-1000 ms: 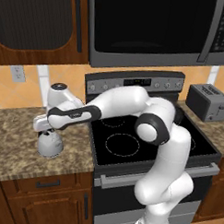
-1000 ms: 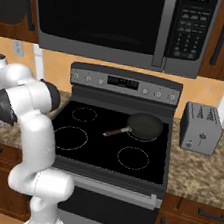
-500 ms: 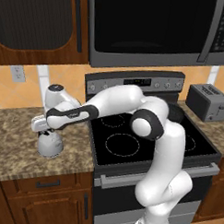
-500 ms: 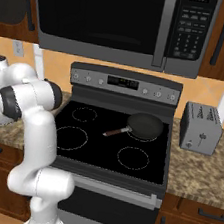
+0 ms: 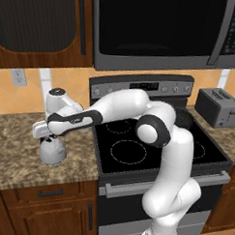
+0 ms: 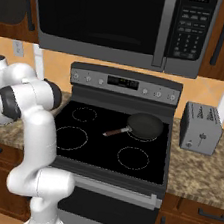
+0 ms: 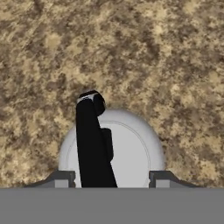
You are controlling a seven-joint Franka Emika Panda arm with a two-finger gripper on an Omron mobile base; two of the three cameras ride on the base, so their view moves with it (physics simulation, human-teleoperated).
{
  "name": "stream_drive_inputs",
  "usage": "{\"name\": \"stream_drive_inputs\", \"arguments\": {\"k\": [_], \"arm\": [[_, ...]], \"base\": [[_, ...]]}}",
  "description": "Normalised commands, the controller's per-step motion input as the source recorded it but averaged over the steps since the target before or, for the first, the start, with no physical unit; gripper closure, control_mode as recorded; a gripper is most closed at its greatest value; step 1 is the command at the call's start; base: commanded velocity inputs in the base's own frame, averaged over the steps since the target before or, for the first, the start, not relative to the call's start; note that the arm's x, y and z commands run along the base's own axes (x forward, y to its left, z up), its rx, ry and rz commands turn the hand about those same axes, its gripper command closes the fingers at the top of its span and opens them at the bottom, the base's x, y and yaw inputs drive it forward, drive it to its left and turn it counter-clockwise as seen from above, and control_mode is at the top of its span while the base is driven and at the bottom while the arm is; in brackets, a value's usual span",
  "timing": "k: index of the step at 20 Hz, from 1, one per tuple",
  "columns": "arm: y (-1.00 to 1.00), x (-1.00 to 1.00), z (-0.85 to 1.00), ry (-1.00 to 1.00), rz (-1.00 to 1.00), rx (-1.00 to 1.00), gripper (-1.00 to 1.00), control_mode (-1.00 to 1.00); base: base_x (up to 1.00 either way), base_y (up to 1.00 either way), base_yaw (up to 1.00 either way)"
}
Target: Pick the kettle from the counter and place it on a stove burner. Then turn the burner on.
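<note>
The kettle point(image 5: 52, 149) stands upright on the surface point(image 5: 21, 156) at the left middle of the left base frame, just left of the stove's black glass. In the hand view the kettle point(image 7: 131, 153) sits at bottom centre, seen from above: a silver dome with its black handle point(image 7: 91, 140) running up the frame.

The tool point(image 5: 47, 132) is directly over the kettle, pointing straight down, its white hand block level above the dome. In the hand view the two finger tips point(image 7: 63, 178) rise on either side of the kettle's body, with the handle between them; they stand partly apart, and whether they have hold of the handle cannot be told.

The arm rises from the lower right of the left base frame, bends at a dark elbow near centre, and reaches left across the cooktop's far-left part to the kettle. In the right base frame the arm fills the left side, and the kettle point(image 6: 2, 117) shows as a sliver at the left edge.

The burner point(image 6: 71, 138), the largest white ring, lies at the near left of the glass. A black pan point(image 6: 143, 126) rests on the far right ring. A grey toaster point(image 6: 200, 128) stands on the slab to the right. A microwave point(image 6: 121, 24) hangs above.
</note>
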Motion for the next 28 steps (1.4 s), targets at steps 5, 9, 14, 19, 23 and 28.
{"name": "stream_drive_inputs", "arguments": {"k": [5, 9, 14, 19, 23, 28], "arm": [[0.00, 0.00, 0.00, 0.00, 0.00, 0.00, 1.00, -1.00], [0.00, -0.01, 0.16, 0.00, 0.00, 0.00, 1.00, -1.00], [-0.06, -0.39, 0.47, -0.08, 0.04, 0.00, 1.00, -1.00], [-0.59, -0.34, 0.37, -0.15, 0.02, 0.02, 1.00, -1.00], [-0.89, -0.38, 0.22, -0.08, 0.00, 0.05, 1.00, -1.00], [-0.94, -0.22, 0.19, -0.04, 0.00, 0.03, 1.00, -1.00]], "base": [[0.00, 0.00, 0.00], [0.00, 0.00, 0.00], [0.00, 0.00, 0.00], [0.00, 0.00, 0.00], [0.00, 0.00, 0.00], [0.00, 0.00, 0.00]]}}
